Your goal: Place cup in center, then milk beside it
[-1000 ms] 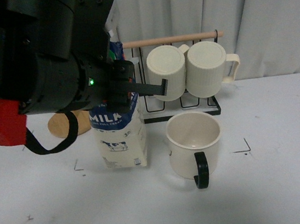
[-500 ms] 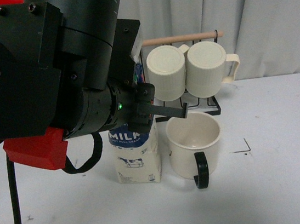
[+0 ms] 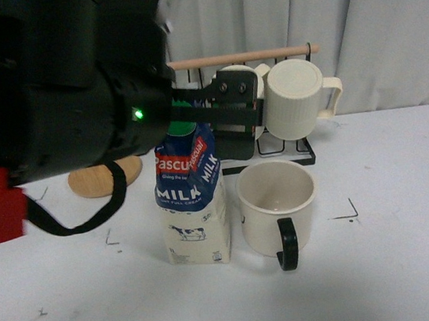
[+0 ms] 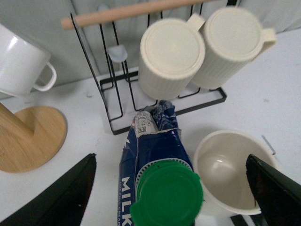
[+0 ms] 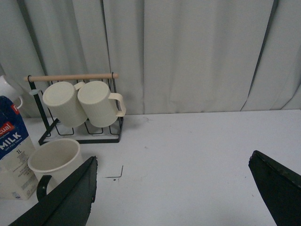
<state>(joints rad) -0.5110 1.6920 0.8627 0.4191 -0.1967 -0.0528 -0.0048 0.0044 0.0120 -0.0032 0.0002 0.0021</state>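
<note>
The milk (image 3: 192, 203) stands upright on the white table, close to the left of the cup (image 3: 277, 200), whose black handle points toward me. Both sit between the two black corner marks of the center (image 3: 327, 207). My left gripper (image 3: 233, 118) is open and is around the top of the carton. In the left wrist view the green cap (image 4: 167, 197) lies between the spread jaws of the left gripper (image 4: 169, 200), with the cup (image 4: 225, 169) beside it. My right gripper (image 5: 169, 197) is open and empty above bare table, right of the cup (image 5: 54, 162) and the milk (image 5: 14, 155).
A black wire rack (image 3: 276, 148) with a wooden bar holds two ribbed cream mugs (image 3: 289, 99) just behind the cup. A round wooden base (image 3: 91, 181) lies at the back left, with a glossy white mug (image 4: 21, 63) above it. A grey curtain hangs behind.
The left gripper carried the milk to the right, set it beside the cup, then opened. The cup has not moved.
</note>
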